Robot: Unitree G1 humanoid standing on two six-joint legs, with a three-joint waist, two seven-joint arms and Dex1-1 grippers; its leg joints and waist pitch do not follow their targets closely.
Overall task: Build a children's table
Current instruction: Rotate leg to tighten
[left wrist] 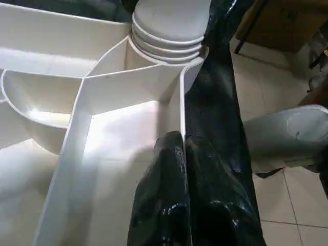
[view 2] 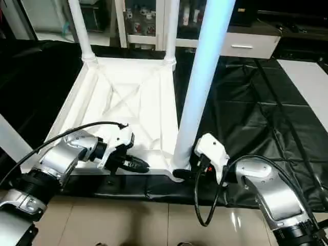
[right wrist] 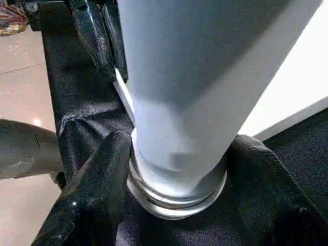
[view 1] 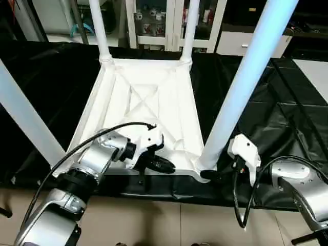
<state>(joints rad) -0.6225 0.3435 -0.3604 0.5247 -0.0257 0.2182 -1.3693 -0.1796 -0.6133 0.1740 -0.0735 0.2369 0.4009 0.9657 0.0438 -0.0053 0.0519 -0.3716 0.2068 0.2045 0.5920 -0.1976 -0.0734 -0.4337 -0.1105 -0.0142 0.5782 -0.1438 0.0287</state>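
Left tool (view 1: 166, 165) shut, pinching tabletop rim (left wrist: 183, 110) — right tool (right wrist: 174, 195) straddling leg (right wrist: 205, 77) base, fingers touching

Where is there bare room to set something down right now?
Free: black cloth right of the table top, and the ribbed underside between the far legs and the grippers. Crowded: near edge, left gripper on the rim, right gripper around the near right leg.
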